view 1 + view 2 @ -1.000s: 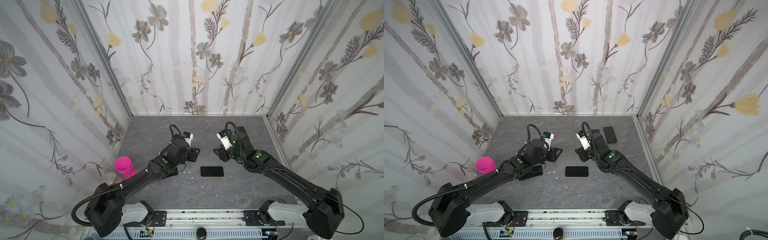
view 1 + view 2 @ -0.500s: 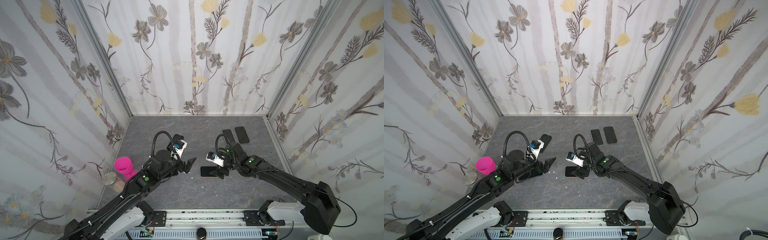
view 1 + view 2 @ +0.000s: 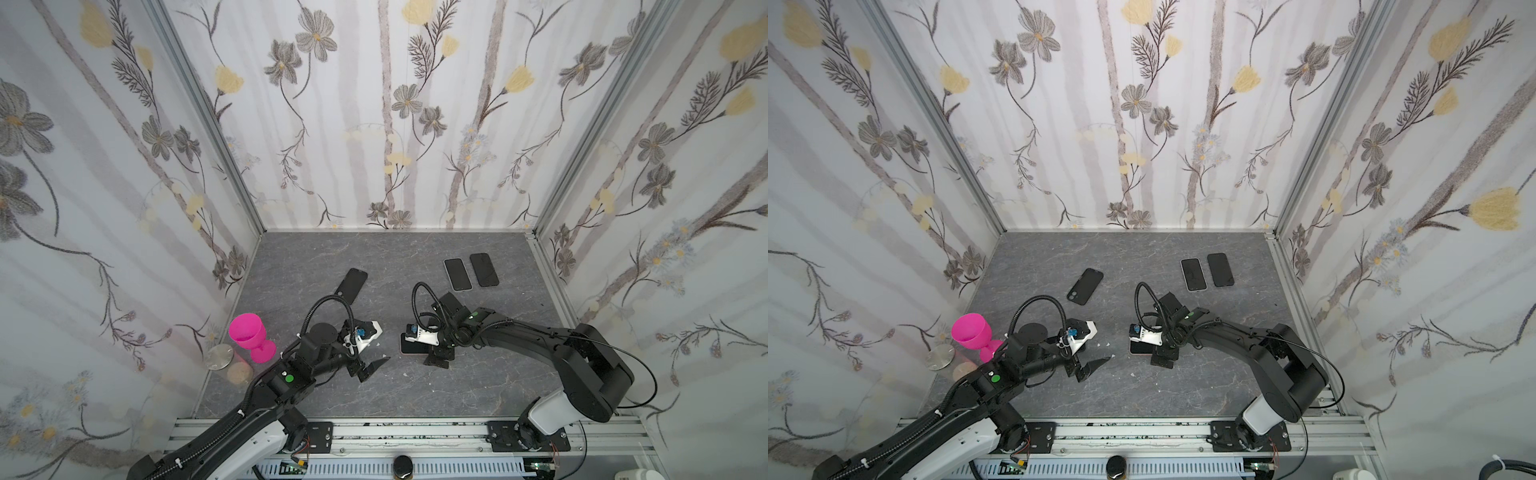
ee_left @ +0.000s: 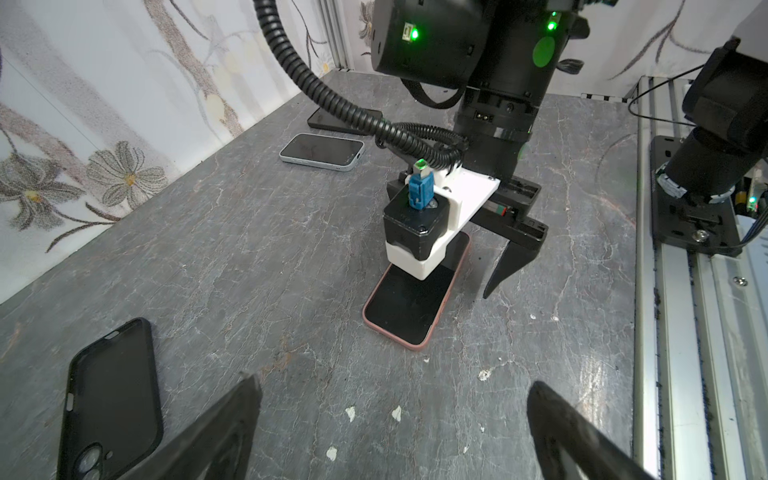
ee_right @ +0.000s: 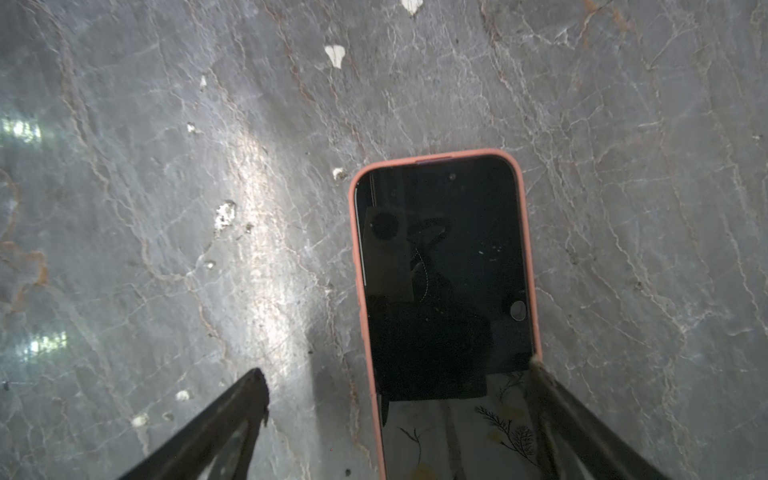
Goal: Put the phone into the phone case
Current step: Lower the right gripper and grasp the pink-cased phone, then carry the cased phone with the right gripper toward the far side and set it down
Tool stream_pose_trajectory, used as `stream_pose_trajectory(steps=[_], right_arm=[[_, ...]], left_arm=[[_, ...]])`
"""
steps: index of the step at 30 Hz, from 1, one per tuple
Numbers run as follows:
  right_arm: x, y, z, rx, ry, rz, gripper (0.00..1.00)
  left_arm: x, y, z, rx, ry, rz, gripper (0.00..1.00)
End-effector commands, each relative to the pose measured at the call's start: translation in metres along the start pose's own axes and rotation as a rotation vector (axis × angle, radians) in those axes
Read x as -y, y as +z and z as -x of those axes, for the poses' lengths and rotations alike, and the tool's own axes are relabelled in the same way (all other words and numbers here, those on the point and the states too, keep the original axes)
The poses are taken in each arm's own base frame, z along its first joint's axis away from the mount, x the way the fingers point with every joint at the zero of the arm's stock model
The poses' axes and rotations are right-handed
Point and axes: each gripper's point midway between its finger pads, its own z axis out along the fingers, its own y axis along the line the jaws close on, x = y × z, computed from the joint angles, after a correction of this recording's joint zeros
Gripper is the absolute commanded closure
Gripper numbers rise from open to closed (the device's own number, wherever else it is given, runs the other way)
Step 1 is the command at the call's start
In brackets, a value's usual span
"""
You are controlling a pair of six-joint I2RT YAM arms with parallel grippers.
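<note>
Jaws first: both pairs are spread wide with nothing between them. The left gripper [image 4: 392, 382] hangs empty well above the grey marble-look tabletop [image 5: 166, 208], pointing at the action. The right gripper [image 5: 397, 368] sits low over the black-screened phone [image 5: 444, 270]. One finger tip [image 5: 540, 374] is right at the long edge of it and the other is down on bare table beside it.

The phone lies face up near the middle of the table, and from the right wrist view it looks bedded in the salmon-pink soft case [image 5: 359, 291]. The rim runs evenly round the top and both sides I can see. The bottom end is out of frame, so I can't say whether those corners are in.

So my guess is we're at the come-down-and-grip stage. To do it well, I'd bring the right arm straight down rather than dragging sideways, since that tip at the rim could peel the lip back or skate the whole thing across the table. If a corner is proud, press down flat on that corner rather than pinching.

The empty black phone case [image 4: 112, 395] by the left arm and the two spare dark phones [image 3: 458, 274] at the back are well clear. Same for the magenta plastic goblet [image 3: 249, 336].
</note>
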Motion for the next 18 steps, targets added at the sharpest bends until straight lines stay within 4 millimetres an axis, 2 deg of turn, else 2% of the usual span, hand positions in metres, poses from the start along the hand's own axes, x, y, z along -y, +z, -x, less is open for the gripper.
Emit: stream_pose_trajectory(steps=[1,7,8,12,18], right_arm=[[0.004,0.002,-0.003,-0.028,-0.019,-0.013,0.04],[0.009,0.002,-0.003,-0.040,-0.037,-0.035,0.03],[0.009,0.009,-0.009,-0.067,-0.033,-0.027,0.03],[0.013,0.013,-0.013,-0.091,-0.032,-0.035,0.03],[0.015,0.016,-0.010,-0.092,-0.032,-0.020,0.03]], left_arm=[[-0.009,0.003,0.006,0.010,0.060,0.040,0.00],[-0.008,0.006,-0.003,-0.020,0.061,0.033,0.00],[-0.008,0.006,-0.003,-0.021,0.062,0.033,0.00],[-0.008,0.007,-0.005,-0.023,0.063,0.032,0.00],[-0.013,0.006,-0.005,-0.023,0.072,0.063,0.00]])
